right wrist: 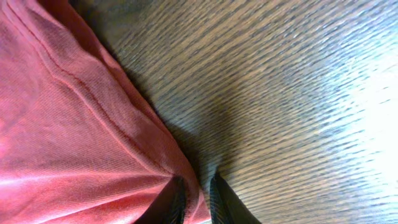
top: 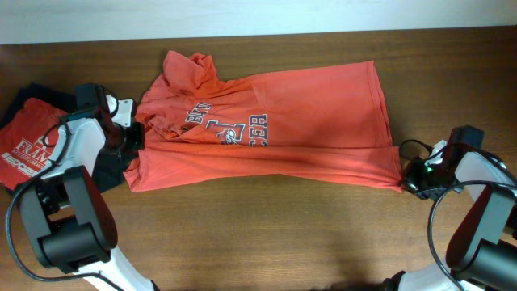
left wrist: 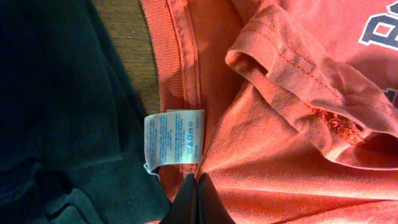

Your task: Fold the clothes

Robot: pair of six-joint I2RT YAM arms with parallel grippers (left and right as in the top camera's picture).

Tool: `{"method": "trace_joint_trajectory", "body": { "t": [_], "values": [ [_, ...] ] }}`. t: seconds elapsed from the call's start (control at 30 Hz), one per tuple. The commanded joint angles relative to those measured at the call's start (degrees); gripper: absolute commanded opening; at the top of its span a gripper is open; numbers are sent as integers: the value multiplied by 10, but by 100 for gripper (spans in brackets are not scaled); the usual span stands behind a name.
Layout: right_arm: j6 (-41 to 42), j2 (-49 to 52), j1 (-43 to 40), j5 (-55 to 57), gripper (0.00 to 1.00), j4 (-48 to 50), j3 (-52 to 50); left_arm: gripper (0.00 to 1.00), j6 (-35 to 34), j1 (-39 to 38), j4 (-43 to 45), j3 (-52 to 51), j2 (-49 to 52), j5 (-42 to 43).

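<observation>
The clothes, an orange-red T-shirt (top: 307, 129) with grey-white lettering, lie spread across the table with the collar end at the left. My left gripper (top: 134, 137) sits at that collar end. In the left wrist view its jaws (left wrist: 198, 186) are pressed together on the shirt's fabric (left wrist: 280, 168) just below the white neck label (left wrist: 174, 140), and creases fan out from them. My right gripper (top: 409, 174) is at the shirt's lower right hem corner. In the right wrist view it (right wrist: 196, 198) is opening around a fold of the hem (right wrist: 93, 124), which bunches between the fingers.
A folded red shirt with a white logo (top: 28, 139) lies at the far left on a dark garment (top: 32, 95), which also fills the left of the left wrist view (left wrist: 62, 112). Bare wooden table (top: 283, 234) runs along the front and under the right gripper (right wrist: 298, 93).
</observation>
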Motion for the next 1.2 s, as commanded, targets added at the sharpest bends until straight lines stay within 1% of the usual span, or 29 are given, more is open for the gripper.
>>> {"method": "trace_joint_trajectory", "body": {
  "t": [0.0,0.1,0.2,0.27,0.33,0.37,0.47,0.53,0.57,0.6,0.63,0.67,0.77,0.83,0.93,1.07,1.1,1.13,1.17],
  "values": [
    [0,7,-2,20,36,16,5,0,-7,5,3,11,7,-24],
    [-98,2,-2,-123,50,27,20,1,-7,5,-2,11,7,-24],
    [-100,-17,-1,-162,54,15,56,13,-7,4,-10,11,7,-24],
    [-100,-25,-1,-185,54,9,75,30,-7,4,-13,11,7,-24],
    [-93,-26,1,-198,53,8,85,37,-7,4,-14,11,7,-24],
    [-82,-26,6,-197,47,10,86,42,-7,4,-14,11,7,-22],
    [-81,-15,33,-178,47,15,85,45,-7,4,-14,11,7,-8],
    [-79,1,66,-178,46,32,85,45,-7,4,-14,11,7,8],
    [-71,8,79,-173,43,41,85,39,-7,4,-14,11,7,13],
    [-36,21,100,-135,29,56,85,24,-6,4,-14,11,7,25],
    [-23,27,108,-117,24,62,85,12,-5,4,-14,11,7,39],
    [8,41,125,-76,15,74,85,1,-4,3,-14,11,7,60],
    [39,71,150,-56,12,94,85,0,26,-8,-19,11,7,97],
    [53,92,162,-56,9,113,85,0,45,-23,-25,12,7,97],
    [65,109,167,-55,9,147,85,0,71,-51,-37,19,7,97],
    [72,109,167,-60,10,194,86,1,73,-87,-59,37,3,97],
    [71,109,167,-66,10,199,89,3,73,-94,-65,41,1,97],
    [50,107,166,-94,11,194,98,7,82,-106,-73,44,-5,97],
    [36,105,166,-111,15,189,103,9,88,-114,-76,45,-9,97]
  ]
}}
